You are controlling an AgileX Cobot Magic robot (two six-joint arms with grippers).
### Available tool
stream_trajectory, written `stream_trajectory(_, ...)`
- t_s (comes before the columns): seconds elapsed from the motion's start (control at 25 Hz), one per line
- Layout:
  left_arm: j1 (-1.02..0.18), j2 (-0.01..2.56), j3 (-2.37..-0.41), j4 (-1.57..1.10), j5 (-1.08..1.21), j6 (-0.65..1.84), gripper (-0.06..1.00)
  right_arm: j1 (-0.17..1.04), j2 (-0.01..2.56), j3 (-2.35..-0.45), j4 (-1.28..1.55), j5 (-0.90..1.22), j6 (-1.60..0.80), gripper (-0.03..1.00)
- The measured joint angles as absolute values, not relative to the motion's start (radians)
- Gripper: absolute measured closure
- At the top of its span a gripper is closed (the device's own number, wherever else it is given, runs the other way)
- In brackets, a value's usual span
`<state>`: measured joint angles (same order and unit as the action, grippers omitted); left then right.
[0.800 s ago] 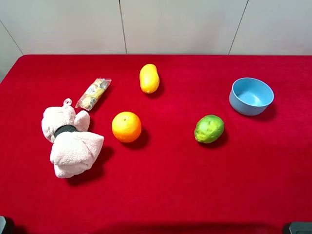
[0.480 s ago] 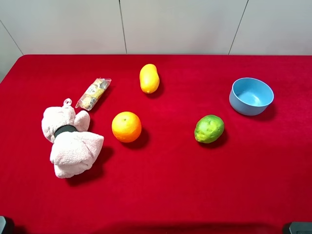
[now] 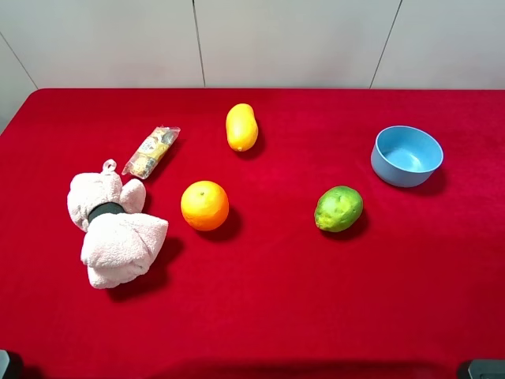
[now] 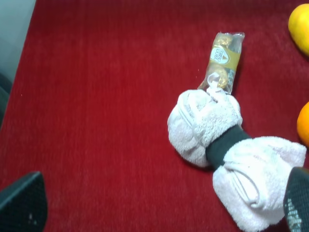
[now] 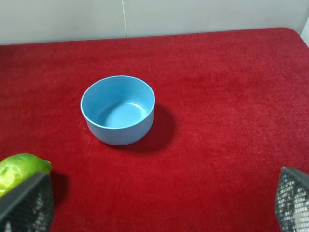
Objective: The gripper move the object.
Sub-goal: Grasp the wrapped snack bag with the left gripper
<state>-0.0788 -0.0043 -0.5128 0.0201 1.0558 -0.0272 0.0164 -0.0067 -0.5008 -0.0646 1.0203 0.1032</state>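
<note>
Nothing has moved; snack packet (image 4: 223, 60) label unreadable.

Of the left gripper (image 4: 159, 202) only two finger corners show, cut by the wrist picture's edge; likewise the right gripper (image 5: 159, 200). One finger half hides the lime (image 5: 21, 168). The orange (image 4: 304, 123) and yellow fruit (image 4: 300, 21) are clipped. The towel (image 4: 212, 130) loop overlaps the packet (image 4: 223, 55) end; its label is too small to read.

A clear snack packet (image 4: 223, 62) lies on the red desk (image 4: 106, 96) just beside a pink towel bundle (image 4: 200, 128) cinched by a dark band (image 4: 225, 145).
</note>
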Motion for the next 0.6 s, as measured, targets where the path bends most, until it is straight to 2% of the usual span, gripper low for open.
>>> stream_trajectory(0.2, -0.079, 0.023, -0.518, 0.02, 1.057, -0.027, -0.02, 0.016, -0.007, -0.501, -0.064, 1.02, 0.103, 0.27)
stream_trajectory(0.6, -0.079, 0.346, -0.621, 0.02, 1.05, -0.006, -0.02, 0.016, -0.007, -0.501, -0.064, 1.02, 0.103, 0.27)
